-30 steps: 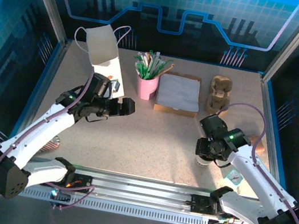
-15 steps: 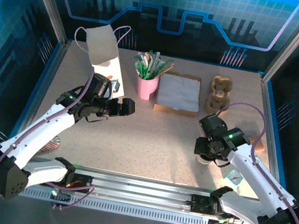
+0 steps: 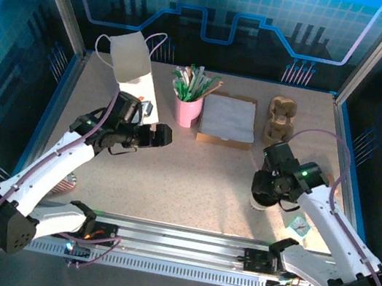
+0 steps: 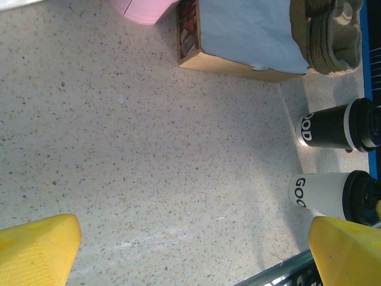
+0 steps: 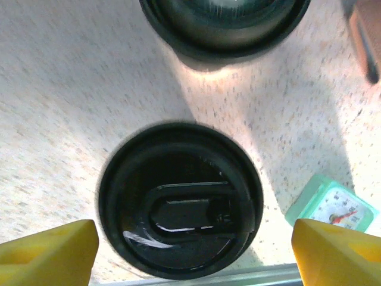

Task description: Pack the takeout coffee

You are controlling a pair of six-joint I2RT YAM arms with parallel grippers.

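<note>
Jaws, left side: the left jaws, with yellow pads [image 4: 36, 250], stand spread as wide as they go over bare speckled bench [image 4: 149, 179], with nothing between them.
Bench middle: pink cup of green-and-white sachets [image 3: 186, 112] and flat brown cardboard box [image 3: 222, 141] with a grey sheet on top, both at the back and clear of either arm.
Task's thing: small white tapered paper cup [image 4: 318, 192] with dark lettering, its black round plastic lid [image 5: 180, 199] seated on top. It stands upright on the bench's right side, near the front edge.
Jaws, right side: the right jaws hang straight above that lid, wide apart, one yellow pad [image 5: 47, 250] on each side, gripping nothing.
Key relation: cup lies directly below the right jaws, long axis vertical. The left jaws are well apart across the bench, so the right arm is plainly nearer.
Neighbours: black lidded cup [image 5: 223, 24] just beside it, farther back; small mint-green clock face [image 5: 330, 205] near its right. Likely little room for stray motion.
</note>
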